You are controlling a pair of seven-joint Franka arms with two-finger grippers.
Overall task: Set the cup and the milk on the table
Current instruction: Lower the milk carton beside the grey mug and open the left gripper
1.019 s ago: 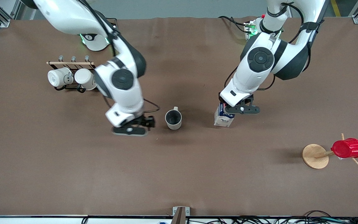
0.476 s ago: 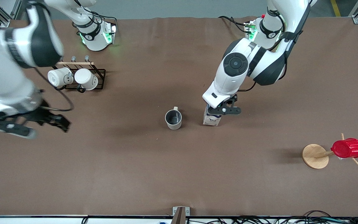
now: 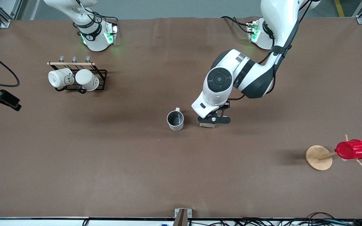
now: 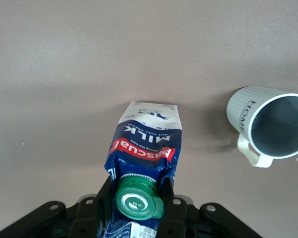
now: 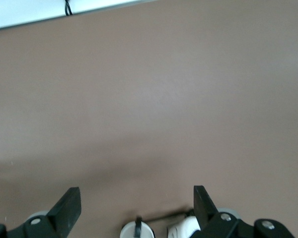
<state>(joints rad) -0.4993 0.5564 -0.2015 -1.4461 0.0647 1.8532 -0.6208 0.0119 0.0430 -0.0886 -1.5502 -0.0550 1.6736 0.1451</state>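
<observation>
The cream-white cup (image 3: 175, 120) stands upright on the brown table (image 3: 181, 175) near its middle, handle toward the robots. It also shows in the left wrist view (image 4: 270, 124). My left gripper (image 3: 214, 119) is shut on the top of the blue-and-white milk carton (image 4: 145, 146), just under its green cap (image 4: 137, 201). The carton is beside the cup, toward the left arm's end. Only a sliver of its base (image 3: 206, 125) shows under the gripper; I cannot tell if it touches the table. My right gripper (image 3: 1, 98) is open and empty (image 5: 136, 201) over the table's edge at the right arm's end.
A black wire rack (image 3: 101, 78) with two white mugs (image 3: 74, 79) stands near the right arm's base. A red ribbed cup (image 3: 351, 149) hangs on a wooden stand (image 3: 318, 157) toward the left arm's end, nearer to the front camera.
My left gripper carried the milk sideways toward the cup and now holds it close beside it. My right arm swung away from the cup to the table's edge at its own end.
</observation>
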